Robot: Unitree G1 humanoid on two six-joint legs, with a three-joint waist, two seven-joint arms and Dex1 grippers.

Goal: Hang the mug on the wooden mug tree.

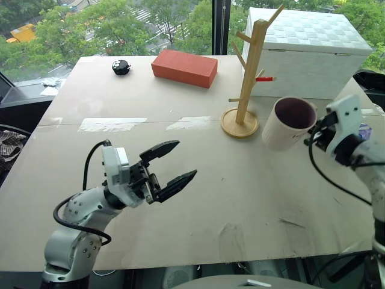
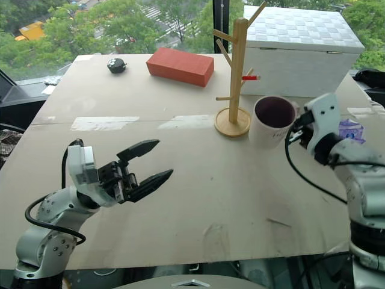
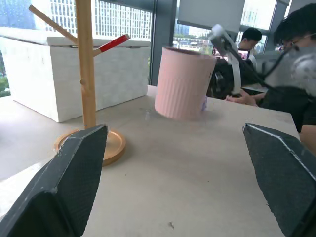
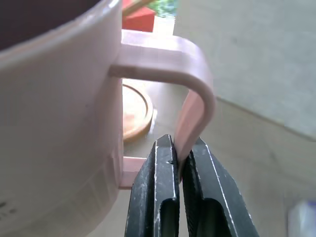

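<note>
Mug tree [image 1: 248,72] stands on table [image 1: 180,180], right of centre. Box [image 1: 307,48] behind it, brick [image 1: 184,67] to its left. Mug [image 1: 289,123] just right of tree base, tilted. Small round object [image 1: 121,67] left of brick.

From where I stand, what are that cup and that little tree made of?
The mug looks like glazed ceramic: ribbed pale pink wall, dark maroon inside, faint sheen. The mug tree looks like pale unpainted wood, perhaps lightly sealed: grain-coloured post, pegs and round base, one peg red-tipped.
</note>
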